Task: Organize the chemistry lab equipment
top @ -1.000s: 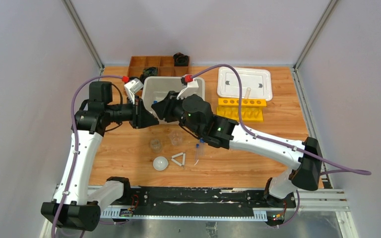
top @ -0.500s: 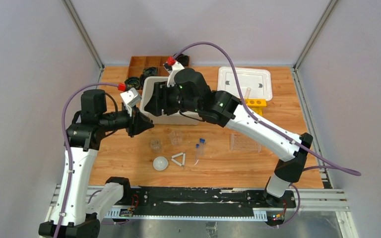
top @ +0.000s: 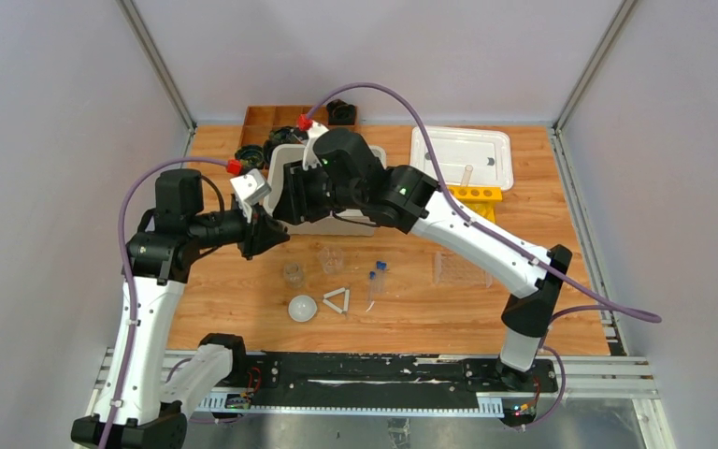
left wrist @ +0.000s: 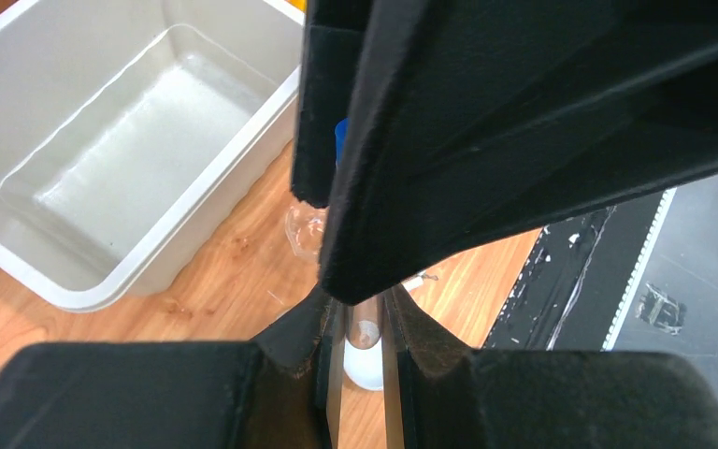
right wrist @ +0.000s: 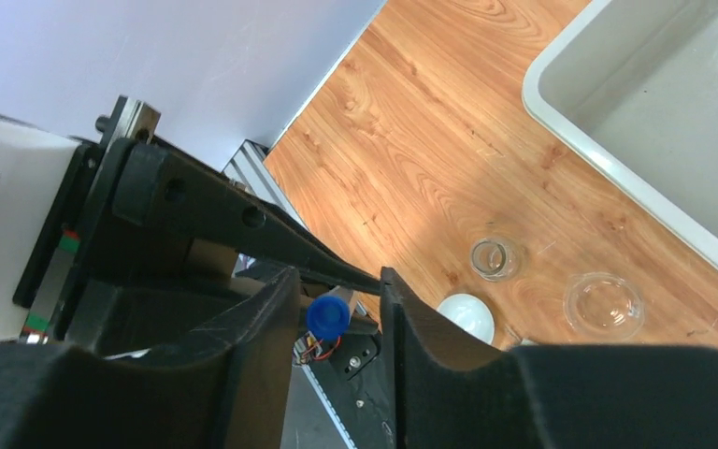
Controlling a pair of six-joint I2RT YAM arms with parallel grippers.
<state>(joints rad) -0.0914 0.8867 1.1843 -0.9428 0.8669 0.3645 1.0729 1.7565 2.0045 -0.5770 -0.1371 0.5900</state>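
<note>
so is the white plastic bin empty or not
Empty where visible: in the left wrist view the white plastic bin shows a bare floor; its right end is hidden.

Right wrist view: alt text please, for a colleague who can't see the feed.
The right gripper stands open around the blue cap of a thin tube, which the left gripper holds from the left. Beyond, on the wooden table, sit two small beakers, a white dome and the corner of a white bin.

Two small clear beakers [top: 293, 272] stand near a white dome [top: 303, 308], white triangle [top: 337, 300] and blue-capped tubes [top: 374, 283]; clear rack [top: 460, 269] sits right, yellow rack [top: 475, 195] behind.
</note>
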